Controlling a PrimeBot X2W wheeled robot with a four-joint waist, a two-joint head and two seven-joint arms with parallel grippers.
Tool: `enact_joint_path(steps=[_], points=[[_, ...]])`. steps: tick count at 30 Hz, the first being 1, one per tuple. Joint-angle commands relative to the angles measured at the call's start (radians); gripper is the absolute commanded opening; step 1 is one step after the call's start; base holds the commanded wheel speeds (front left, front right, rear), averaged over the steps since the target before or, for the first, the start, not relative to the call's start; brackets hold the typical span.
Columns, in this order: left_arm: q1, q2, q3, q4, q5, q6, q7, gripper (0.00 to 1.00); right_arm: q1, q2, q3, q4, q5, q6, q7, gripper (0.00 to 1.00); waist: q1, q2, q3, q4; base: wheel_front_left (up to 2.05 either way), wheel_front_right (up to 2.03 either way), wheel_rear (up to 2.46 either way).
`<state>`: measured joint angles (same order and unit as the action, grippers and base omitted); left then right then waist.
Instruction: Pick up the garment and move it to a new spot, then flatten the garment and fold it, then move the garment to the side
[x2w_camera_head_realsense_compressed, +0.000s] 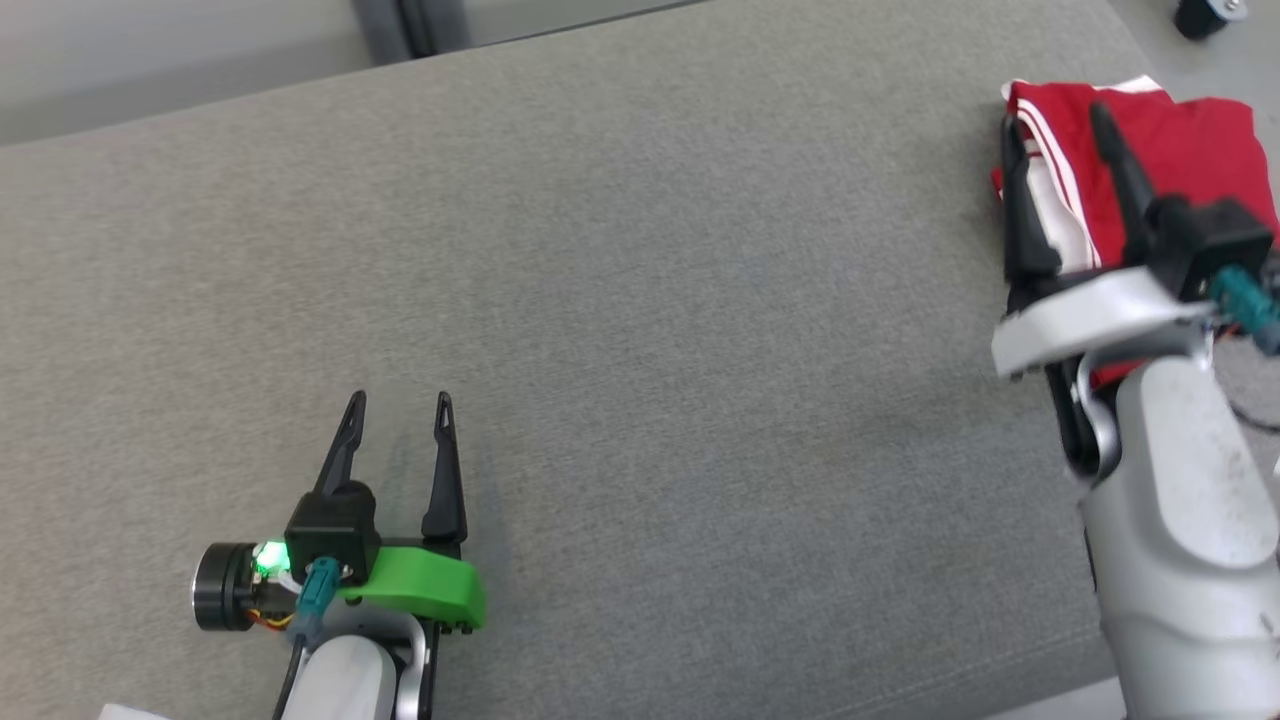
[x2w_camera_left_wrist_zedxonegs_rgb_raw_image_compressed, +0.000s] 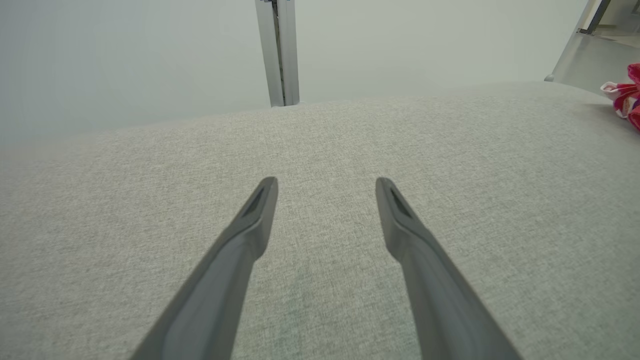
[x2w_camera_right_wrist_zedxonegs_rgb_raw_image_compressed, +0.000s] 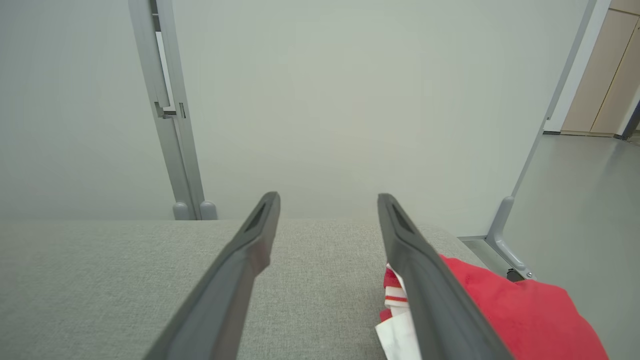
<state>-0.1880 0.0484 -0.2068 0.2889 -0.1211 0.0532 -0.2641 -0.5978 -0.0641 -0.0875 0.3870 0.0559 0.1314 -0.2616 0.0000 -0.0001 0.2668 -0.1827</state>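
Note:
The garment (x2w_camera_head_realsense_compressed: 1190, 150) is red with white stripes and lies folded in a bundle at the far right edge of the grey cloth surface (x2w_camera_head_realsense_compressed: 640, 330). My right gripper (x2w_camera_head_realsense_compressed: 1058, 125) hovers over its left part, fingers open, nothing between them. In the right wrist view the garment (x2w_camera_right_wrist_zedxonegs_rgb_raw_image_compressed: 520, 310) lies under and to the right of the right finger, with my right gripper (x2w_camera_right_wrist_zedxonegs_rgb_raw_image_compressed: 327, 202) raised above the surface. My left gripper (x2w_camera_head_realsense_compressed: 400, 405) is moving, open, near the front left, far from the cloth. Its wrist view shows the open left gripper (x2w_camera_left_wrist_zedxonegs_rgb_raw_image_compressed: 326, 184) and a bit of the garment (x2w_camera_left_wrist_zedxonegs_rgb_raw_image_compressed: 625, 95) at the far right.
A pale wall with a grey upright post (x2w_camera_right_wrist_zedxonegs_rgb_raw_image_compressed: 170, 115) stands behind the surface. A grey metal leg (x2w_camera_right_wrist_zedxonegs_rgb_raw_image_compressed: 505, 240) and bare floor lie past the surface's right end. A dark caster (x2w_camera_head_realsense_compressed: 1205, 15) sits at the top right.

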Motion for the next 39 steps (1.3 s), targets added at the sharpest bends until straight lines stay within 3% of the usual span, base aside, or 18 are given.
enact_joint_path(steps=[1, 11, 26, 27, 30, 39], points=[[0.021, 0.005, 0.005, -0.006, -0.006, 0.007, 0.001, 1.0, 0.046, 0.003, 0.002, -0.006, 0.01, -0.002, -0.004, 1.0, 0.0, 0.0001, -0.055, 0.057, 0.0, 0.0, 0.0], [0.094, 0.005, 0.049, 0.005, -0.023, 0.017, 0.001, 1.0, 0.278, 0.011, 0.036, 0.01, 0.078, -0.002, -0.004, 1.0, 0.0, 0.0001, -0.125, 0.147, 0.0, 0.0, 0.0], [0.174, 0.004, 0.127, -0.008, -0.086, -0.052, 0.001, 1.0, 0.385, 0.011, 0.052, 0.048, 0.082, -0.002, -0.004, 1.0, 0.0, 0.0001, -0.209, 0.218, 0.0, 0.0, 0.0], [0.166, -0.001, 0.126, 0.0, -0.083, -0.053, 0.0, 0.0, 0.375, 0.017, 0.052, 0.053, 0.08, 0.0, 0.001, 0.0, 0.0, 0.0001, -0.196, 0.205, 0.0, 0.0, 0.0], [0.178, -0.002, 0.125, 0.027, -0.083, -0.053, 0.001, 0.0, 0.392, 0.025, 0.053, 0.077, 0.08, 0.0, 0.004, 0.0, 0.0, 0.0001, -0.197, 0.206, 0.0, 0.0, 0.0], [0.163, -0.002, 0.15, 0.019, -0.256, -0.069, 0.047, 0.0, 0.397, 0.024, 0.036, 0.057, 0.26, 0.0, 0.057, 0.0, 0.0, 0.0001, -0.202, 0.204, 0.0, 0.0, 0.0]])
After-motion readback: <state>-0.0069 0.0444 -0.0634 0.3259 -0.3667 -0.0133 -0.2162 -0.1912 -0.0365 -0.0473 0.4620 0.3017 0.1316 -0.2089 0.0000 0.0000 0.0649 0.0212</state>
